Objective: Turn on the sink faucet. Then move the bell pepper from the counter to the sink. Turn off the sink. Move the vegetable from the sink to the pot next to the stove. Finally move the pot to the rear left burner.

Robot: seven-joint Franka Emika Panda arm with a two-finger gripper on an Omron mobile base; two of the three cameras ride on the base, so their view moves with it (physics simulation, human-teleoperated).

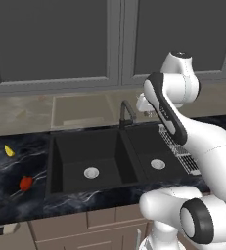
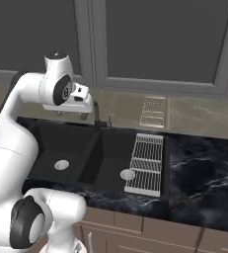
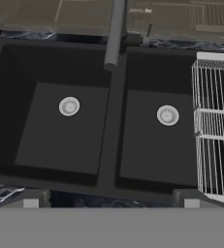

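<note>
The gripper hung with its fingers spread wide and empty; the faucet stood ahead of them, its spout pointing back toward them.

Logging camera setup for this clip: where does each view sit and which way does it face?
Left base view: behind the arm's left, facing the sink, pepper on the counter; arm lower right.
Right base view: behind its right, facing sink, rack; arm at left.
Hand view: on the hand, above the basins, looking down at the faucet.
All share sink, faucet, rack.
</note>
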